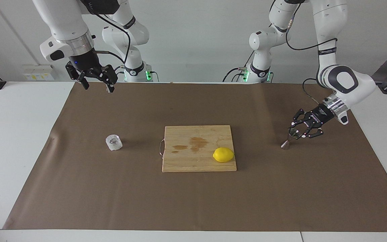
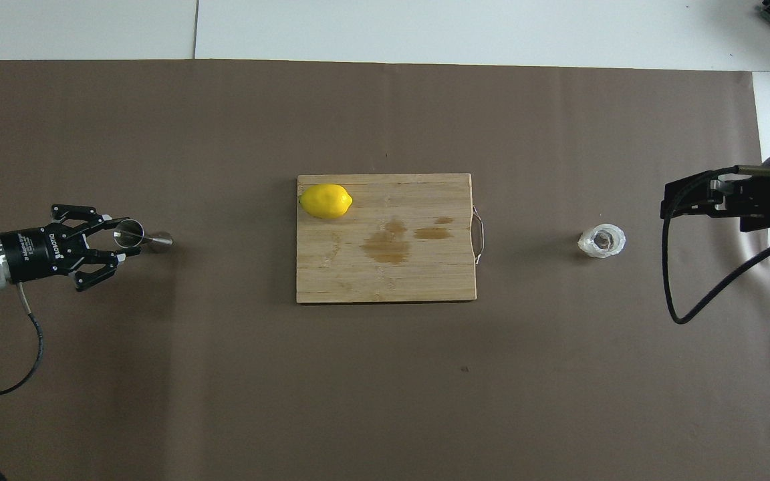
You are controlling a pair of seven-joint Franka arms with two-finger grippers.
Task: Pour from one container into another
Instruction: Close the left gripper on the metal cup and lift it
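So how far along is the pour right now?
Early. Under way: the left gripper is closing on the shiny steel hourglass jigger, which stands on the brown mat. The right gripper waits, open. Left: the clear cut-glass tumbler stands untouched, and nothing is poured.

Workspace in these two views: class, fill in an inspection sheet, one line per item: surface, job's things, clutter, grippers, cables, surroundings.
Surface: brown paper mat over a white table.
Job's things: small clear cut-glass tumbler upright on the mat; shiny steel hourglass jigger at the left arm's end.
Clutter: wooden cutting board with stains; yellow lemon on it.
Grippers: left gripper closing on the jigger's upper cone; right gripper open, waiting above the mat's edge.
Cables: black cable on right arm.
Surroundings: white wall.
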